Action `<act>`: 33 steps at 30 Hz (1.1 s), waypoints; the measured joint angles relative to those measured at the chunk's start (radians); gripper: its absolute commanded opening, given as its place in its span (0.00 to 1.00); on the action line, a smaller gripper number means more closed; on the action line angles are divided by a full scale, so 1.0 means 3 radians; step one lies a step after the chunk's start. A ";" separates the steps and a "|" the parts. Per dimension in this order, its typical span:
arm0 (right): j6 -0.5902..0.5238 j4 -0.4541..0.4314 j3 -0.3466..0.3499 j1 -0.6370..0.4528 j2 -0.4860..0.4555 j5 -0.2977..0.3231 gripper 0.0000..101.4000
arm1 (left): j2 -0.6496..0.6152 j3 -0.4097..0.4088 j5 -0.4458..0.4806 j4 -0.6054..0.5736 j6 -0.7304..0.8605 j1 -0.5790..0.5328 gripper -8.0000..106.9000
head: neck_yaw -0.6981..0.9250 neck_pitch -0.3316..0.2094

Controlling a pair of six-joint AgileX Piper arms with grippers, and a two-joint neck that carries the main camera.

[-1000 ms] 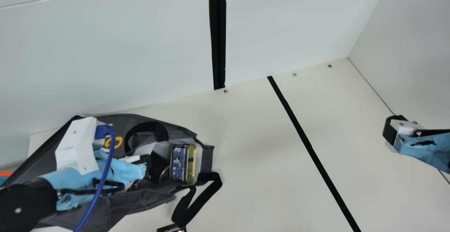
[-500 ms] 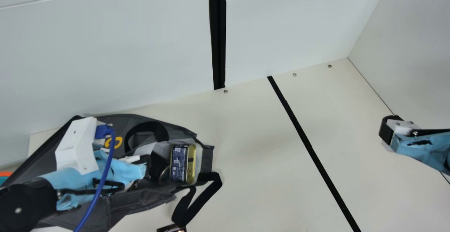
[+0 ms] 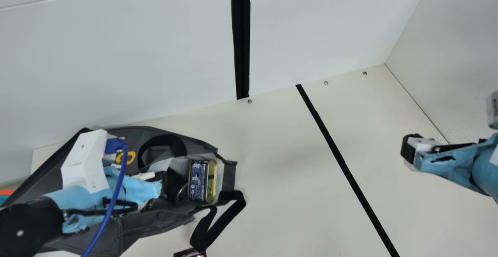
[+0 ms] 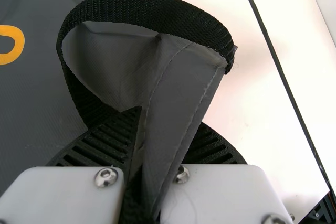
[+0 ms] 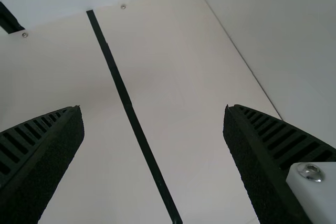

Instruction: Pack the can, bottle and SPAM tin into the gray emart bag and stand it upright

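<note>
In the main view, you have the gray emart bag (image 3: 155, 221) lying on its side on the table (image 3: 291, 171), its mouth towards the middle of the table. The SPAM tin (image 3: 202, 182) sits just within that mouth, its gold face outward. Adjacent to it inside the bag is a dark round-ended item (image 3: 181, 192); you cannot tell from this view whether it is the can or the bottle.

Your left claw (image 3: 149, 189) is over the bag, with its grip obscured at this angle. Refer to the left wrist view for that detail: the left claw (image 4: 170, 116) is clamped on a fold of the bag's gray fabric, and a black handle loop (image 4: 142, 11) arches beside the fold.

Your right claw (image 3: 409, 148) is above the table at the main view's right, well apart from the bag. The right wrist view gives you its condition: the fingers (image 5: 252, 161) are spread wide, with bare table and the black line (image 5: 128, 106) between them.

At the main view's bottom edge, a small dark object (image 3: 190, 253) lies by the end of the bag's loose strap (image 3: 223, 220).
</note>
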 measured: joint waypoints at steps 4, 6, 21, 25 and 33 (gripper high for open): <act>-0.0040 0.0062 0.0070 0.0054 0.0043 -0.0005 0.94 | 0.0000 0.0000 0.0000 0.0000 0.0000 0.0000 0.00 | -0.0005 0.0000; -0.0067 0.0096 0.0100 0.0075 0.0068 -0.0005 0.94 | 0.0000 0.0000 0.0000 0.0000 0.0000 0.0000 0.00 | -0.0005 0.0005; -0.0617 0.0694 0.0317 0.0093 0.0310 -0.0004 0.94 | 0.0000 0.0000 0.0000 0.0000 0.0000 0.0000 0.00 | 0.0000 0.0000; -0.0832 0.0869 0.0375 0.0023 0.0392 -0.0004 0.94 | 0.0000 0.0000 0.0000 0.0000 0.0000 0.0000 0.00 | 0.0000 0.0000; -0.1232 0.1166 0.0541 -0.0027 0.0569 -0.0090 0.94 | 0.0000 0.0000 0.0000 0.0000 0.0000 0.0000 0.00 | -0.0005 0.0000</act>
